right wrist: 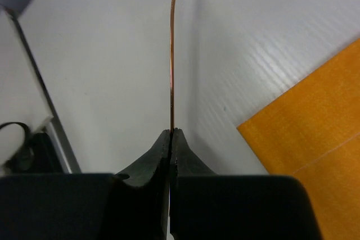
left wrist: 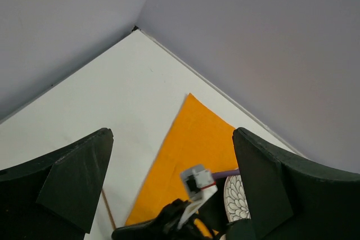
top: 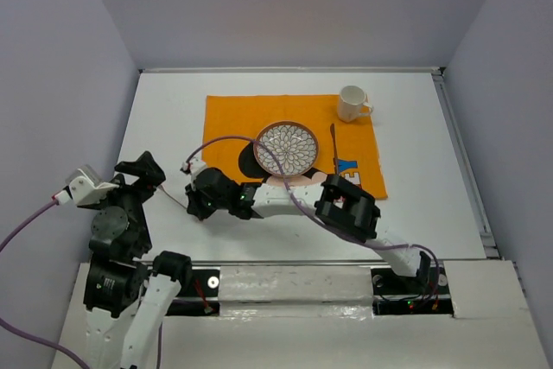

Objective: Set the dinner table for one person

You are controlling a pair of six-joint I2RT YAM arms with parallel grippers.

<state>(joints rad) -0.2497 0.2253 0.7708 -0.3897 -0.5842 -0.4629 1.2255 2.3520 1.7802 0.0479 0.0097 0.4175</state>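
Dinner table [top: 164, 127]: white top, fills most of the top view, and everything sits on it.
Orange mat [top: 233, 123]: upper centre of the table, marks the place setting.
Right arm reaches from lower right across to the left of the mat. The right gripper [right wrist: 171, 133] has its jaws pinched fully together on a thin copper-coloured utensil [right wrist: 171, 54]. It's seen edge-on, so I can't tell if it's a fork, knife or spoon. It's held by the near end with the length sticking out over bare table just left of the mat; my read is it's meant for the plate's left side.
Left gripper [left wrist: 172, 139]: lower left in the top view, jaws spread wide, nothing in them. It's moving slowly.
Plate [top: 287, 147]: patterned, middle of the mat, partly over a black printed shape.
Mug [top: 352, 103]: white, upper right corner of the mat, handle to the right.
Dark utensil [top: 333, 140]: lies on the mat just right of the plate, so that side looks done.
Writing: blue lettering at the mat's lower right, only a "Y" readable and the rest under the arm. No brands readable.
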